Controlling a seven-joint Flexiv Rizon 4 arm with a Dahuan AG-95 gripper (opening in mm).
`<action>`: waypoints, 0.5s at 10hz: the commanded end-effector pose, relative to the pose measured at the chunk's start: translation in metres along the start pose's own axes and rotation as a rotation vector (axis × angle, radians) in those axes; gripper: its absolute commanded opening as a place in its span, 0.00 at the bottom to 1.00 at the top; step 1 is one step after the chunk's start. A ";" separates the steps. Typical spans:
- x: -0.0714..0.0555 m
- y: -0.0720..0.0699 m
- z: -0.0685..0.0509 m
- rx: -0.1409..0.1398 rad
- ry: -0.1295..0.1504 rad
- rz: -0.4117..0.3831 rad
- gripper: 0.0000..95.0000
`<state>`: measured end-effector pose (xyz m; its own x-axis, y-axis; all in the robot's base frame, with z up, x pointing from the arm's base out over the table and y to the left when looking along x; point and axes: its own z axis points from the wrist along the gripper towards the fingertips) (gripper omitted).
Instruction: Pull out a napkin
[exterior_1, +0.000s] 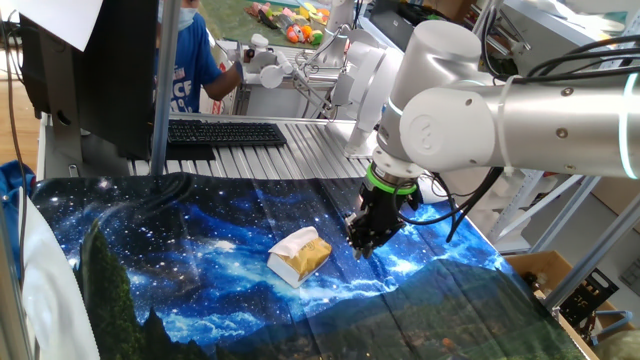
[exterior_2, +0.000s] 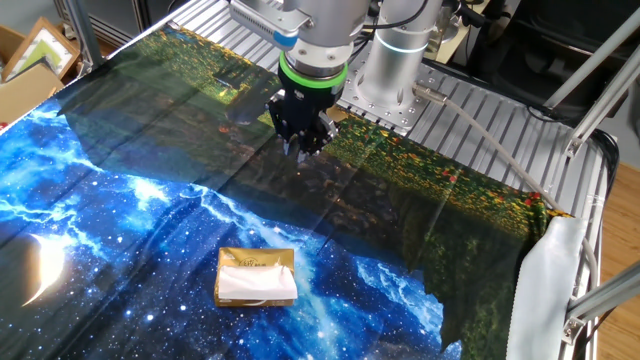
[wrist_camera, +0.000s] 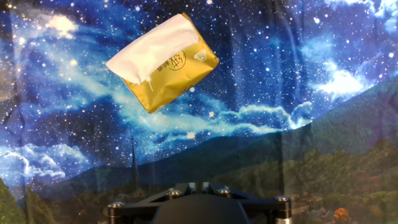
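A yellow-brown tissue box (exterior_1: 308, 260) lies on the starry blue cloth, with a white napkin (exterior_1: 292, 243) showing at its top. The box (exterior_2: 256, 261) and napkin (exterior_2: 258, 286) also show in the other fixed view. In the hand view the box (wrist_camera: 180, 78) lies tilted at the upper left, its napkin (wrist_camera: 149, 53) along the far edge. My gripper (exterior_1: 362, 242) hangs above the cloth, to the right of the box and apart from it. It also shows in the other fixed view (exterior_2: 301, 146). Its fingers (wrist_camera: 185, 186) stand together, holding nothing.
The cloth (exterior_2: 120, 230) covers the table. A black keyboard (exterior_1: 225, 132) and a monitor stand at the back left. A person in blue (exterior_1: 190, 60) stands behind. The arm's base (exterior_2: 392, 75) sits on the slatted metal top. White fabric (exterior_2: 548, 290) hangs at the cloth's right edge.
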<state>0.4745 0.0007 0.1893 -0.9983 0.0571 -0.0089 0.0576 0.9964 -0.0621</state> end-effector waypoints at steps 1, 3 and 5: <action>0.000 0.000 0.000 0.000 0.001 0.000 0.00; 0.000 0.000 0.000 0.001 -0.001 -0.001 0.00; -0.001 0.000 -0.001 0.002 -0.004 0.003 0.00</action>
<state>0.4750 0.0014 0.1895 -0.9981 0.0600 -0.0117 0.0607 0.9960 -0.0648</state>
